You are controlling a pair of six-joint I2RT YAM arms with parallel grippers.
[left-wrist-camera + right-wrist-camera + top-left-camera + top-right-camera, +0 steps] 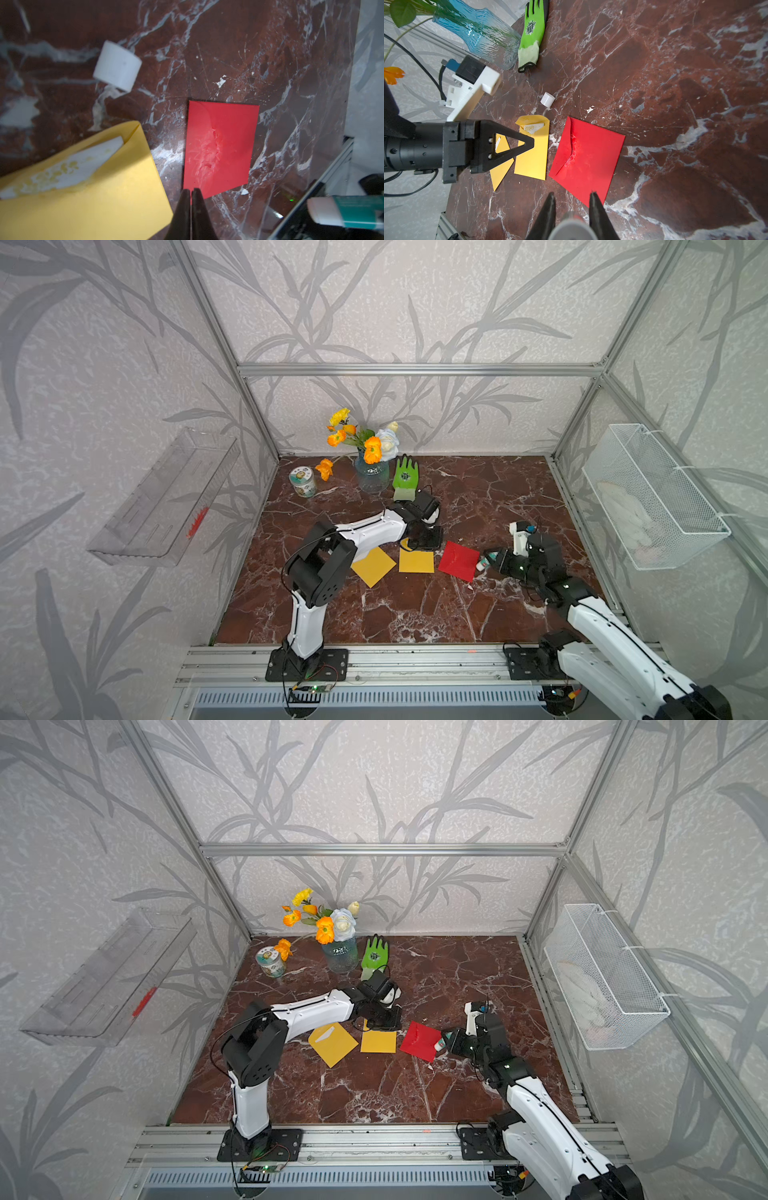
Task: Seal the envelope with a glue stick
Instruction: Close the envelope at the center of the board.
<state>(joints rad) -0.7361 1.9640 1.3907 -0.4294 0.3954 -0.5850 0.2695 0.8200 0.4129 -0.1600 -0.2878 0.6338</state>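
Observation:
A red envelope (459, 561) (419, 1041) lies flat on the marble table, its flap down with a pale smear along the flap edge (209, 149) (574, 149). My right gripper (492, 560) (572, 197) is shut on the glue stick (484, 562) (349, 212). The stick is uncapped, and its tip points at the envelope's right edge, just off it. The stick's white cap (117, 66) (547, 99) lies loose on the table behind the envelopes. My left gripper (430, 543) (190, 190) (532, 143) is shut and empty. It hangs over the gap between the red envelope and a yellow envelope (415, 561) (83, 187).
A second yellow envelope (372, 566) lies left of the first. At the back stand a blue glass vase of flowers (372, 475), a green glove (405, 477) and a small jar (302, 481). A wire basket (652, 493) hangs on the right wall, a clear shelf (166, 497) on the left.

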